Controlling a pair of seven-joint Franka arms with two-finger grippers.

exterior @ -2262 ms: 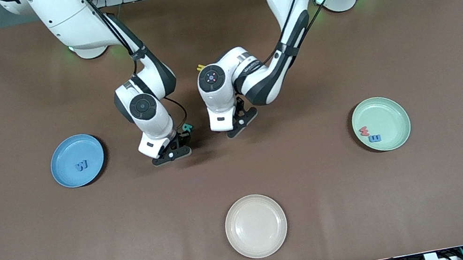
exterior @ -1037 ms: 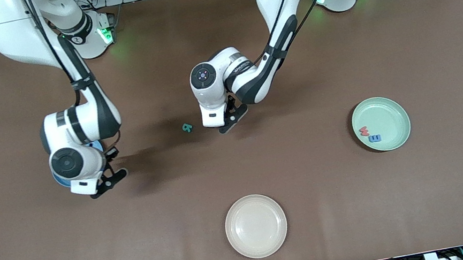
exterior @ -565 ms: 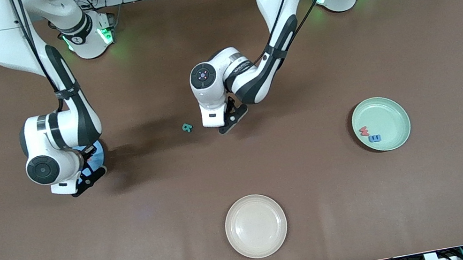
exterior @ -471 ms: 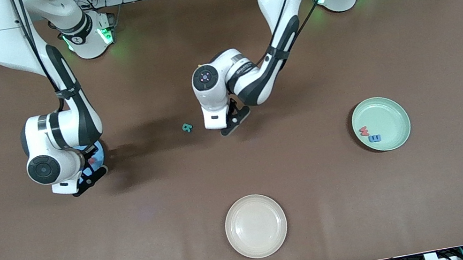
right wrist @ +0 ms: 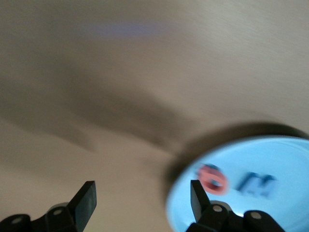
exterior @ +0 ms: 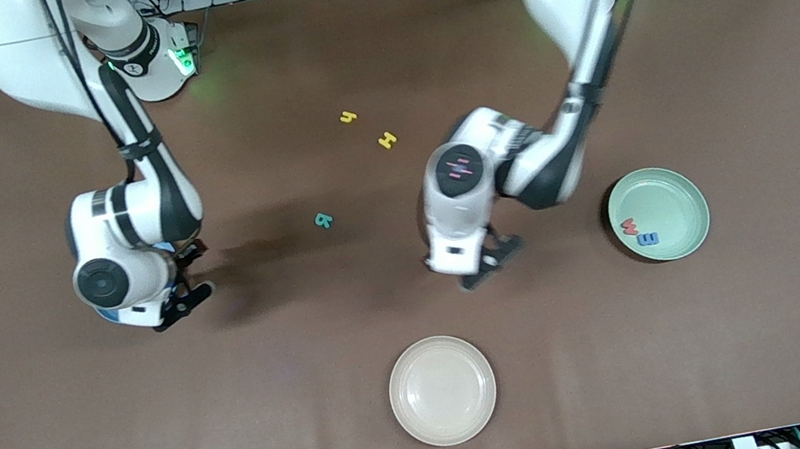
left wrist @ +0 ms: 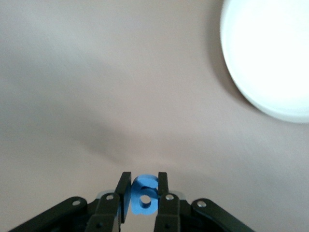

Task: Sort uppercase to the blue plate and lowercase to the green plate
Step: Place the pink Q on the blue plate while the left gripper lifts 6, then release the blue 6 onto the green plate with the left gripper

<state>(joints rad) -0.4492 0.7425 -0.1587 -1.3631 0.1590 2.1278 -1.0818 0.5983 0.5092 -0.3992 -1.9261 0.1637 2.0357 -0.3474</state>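
1. Nearest the front camera, the cream plate [exterior: 441,390] sits unused on the surface [exterior: 237,418]. It serves as the landmark below.
2. Above bare surface, between the cream plate and the green plate [exterior: 683,195], hangs the left end effector [exterior: 486,257]. It is clamped on the blue g [left wrist: 144,195]. A second ago it was down beside the teal R [exterior: 323,220], closing. It has since lifted the letter and swung toward the left arm's end of the table.
3. The green plate lies farther off than the cream plate, toward the left arm's end. It already holds the red w [exterior: 628,225] and the blue m [exterior: 648,239]. By my reading the g goes there next.
4. Toward the right arm's end from the cream plate, the right end effector [exterior: 187,297] hangs at the edge of the blue plate [right wrist: 289,154]. Its fingers are apart and empty.
5. It has just let go: the red Q [right wrist: 212,178] now lies in the blue plate beside the blue W [right wrist: 256,183]. That makes two capitals sorted.
6. Farther from the camera than the cream plate, the teal R lies alone on the surface, untouched.
7. Farther still are the yellow H [exterior: 388,140] and then the yellow y [exterior: 347,116]. The left arm's move has uncovered both. These three letters remain to be sorted.
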